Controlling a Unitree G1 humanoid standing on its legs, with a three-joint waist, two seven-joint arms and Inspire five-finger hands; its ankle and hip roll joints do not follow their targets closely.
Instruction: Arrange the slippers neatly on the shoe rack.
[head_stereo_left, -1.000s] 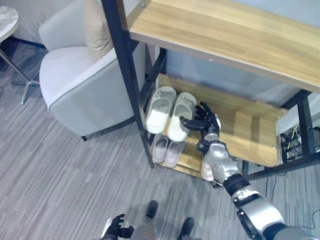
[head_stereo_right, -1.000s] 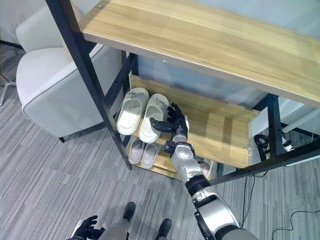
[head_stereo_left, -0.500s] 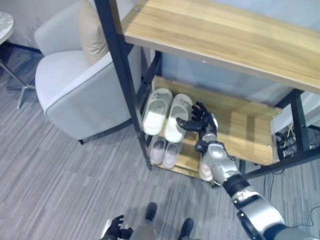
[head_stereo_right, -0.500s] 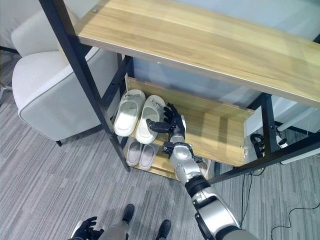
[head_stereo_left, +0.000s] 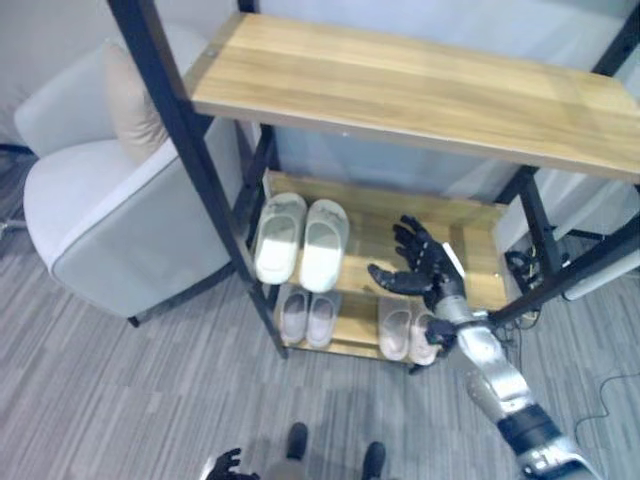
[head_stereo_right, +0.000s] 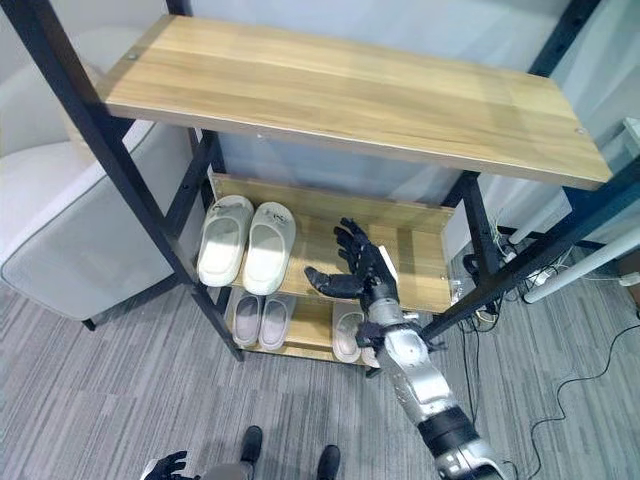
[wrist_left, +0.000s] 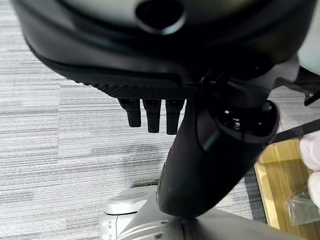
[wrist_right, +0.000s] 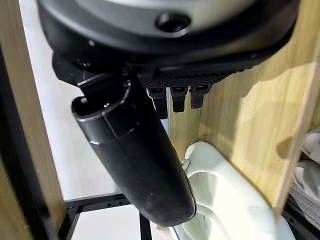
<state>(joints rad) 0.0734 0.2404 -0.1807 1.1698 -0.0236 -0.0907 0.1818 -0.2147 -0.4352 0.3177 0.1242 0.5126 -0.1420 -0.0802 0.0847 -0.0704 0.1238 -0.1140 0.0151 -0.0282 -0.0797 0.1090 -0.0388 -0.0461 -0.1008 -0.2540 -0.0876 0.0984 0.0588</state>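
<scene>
On the middle shelf (head_stereo_left: 470, 240) of the shoe rack (head_stereo_left: 190, 150), the right hand (head_stereo_left: 422, 268) has drawn back from the pale green slippers (head_stereo_left: 300, 238). A second ago its fingers sat against the inner slipper of that pair; now the hand hangs well clear of it, over the bare wood toward the rack's right end. The head camera has also pulled back, so more of the rack shows. My reading is that the pair has been let go and stands placed — side by side, toes toward the back wall, at the left end of the shelf just beside the black post.

The right hand's fingers (head_stereo_right: 352, 240) are spread wide and straight with the thumb held out; they hold nothing and touch nothing. The wrist view agrees, with the thumb standing free above a pale slipper.

Below, on the bottom shelf, a small grey pair (head_stereo_left: 307, 315) sits under the green one and a pinkish pair (head_stereo_left: 405, 328) lies beneath the right hand — both look set. The left hand (head_stereo_left: 222, 466) hangs low over the carpet in front of the rack, fingers loose and empty.
</scene>
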